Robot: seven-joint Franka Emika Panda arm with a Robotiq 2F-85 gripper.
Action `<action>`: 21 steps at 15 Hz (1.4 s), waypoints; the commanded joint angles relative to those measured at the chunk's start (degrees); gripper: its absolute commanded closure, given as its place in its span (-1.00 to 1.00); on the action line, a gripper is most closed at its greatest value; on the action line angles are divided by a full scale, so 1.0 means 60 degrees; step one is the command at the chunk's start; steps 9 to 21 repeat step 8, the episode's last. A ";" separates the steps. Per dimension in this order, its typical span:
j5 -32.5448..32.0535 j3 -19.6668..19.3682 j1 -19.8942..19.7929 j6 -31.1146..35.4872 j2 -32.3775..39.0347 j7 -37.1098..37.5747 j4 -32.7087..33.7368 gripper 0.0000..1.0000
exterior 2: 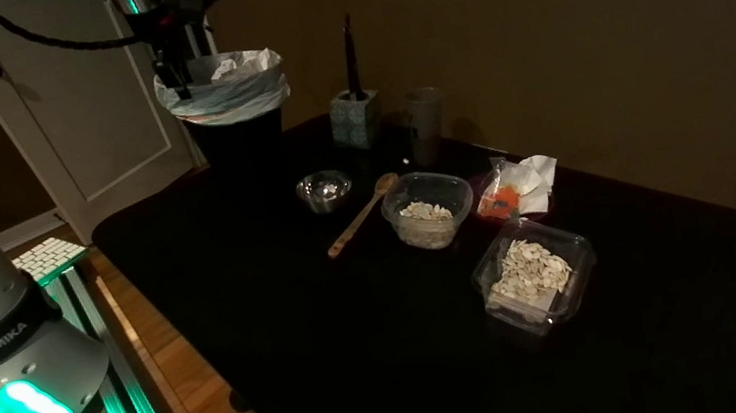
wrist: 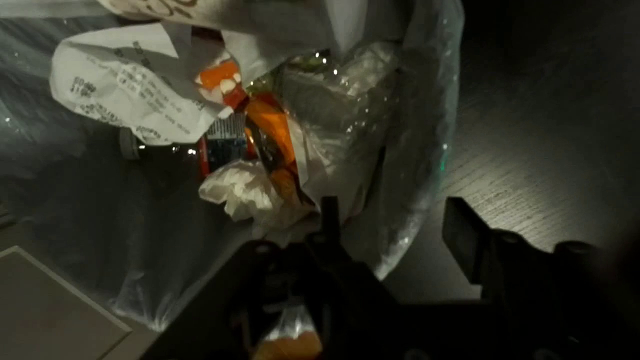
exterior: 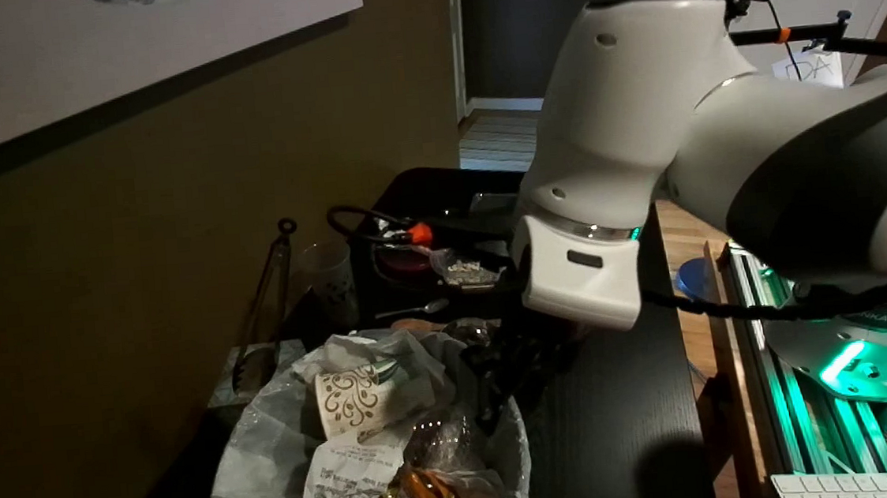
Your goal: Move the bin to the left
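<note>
The bin (exterior 2: 242, 138) is a tall black wastebasket with a whitish liner folded over its rim; it stands upright at the far end of the dark table. In an exterior view its liner rim (exterior: 520, 465) surrounds trash, including a patterned paper cup and wrappers. My gripper (exterior: 502, 395) is at the rim, and it also shows at the rim in an exterior view (exterior 2: 174, 82). In the wrist view the gripper (wrist: 392, 215) is open, with the liner edge (wrist: 420, 220) between its fingers. One finger is over the inside, the other outside over the table. Contact cannot be told.
Near the bin are a metal bowl (exterior 2: 325, 191), a wooden spoon (exterior 2: 363, 215) and a box holder (exterior 2: 355, 121) with tongs (exterior 2: 352, 58). A clear cup (exterior 2: 427, 124) and clear containers of pale pieces (exterior 2: 426, 215) stand farther along. A wall runs behind.
</note>
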 commanded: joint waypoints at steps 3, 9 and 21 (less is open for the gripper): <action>-0.0635 -0.0488 -0.0352 -0.3445 -0.3369 0.0321 -0.0465 -0.99; -0.0432 -0.1529 -0.0425 -0.3817 -0.4180 0.0356 -0.0335 -1.00; -0.0432 -0.1529 -0.0425 -0.3817 -0.4180 0.0356 -0.0335 -1.00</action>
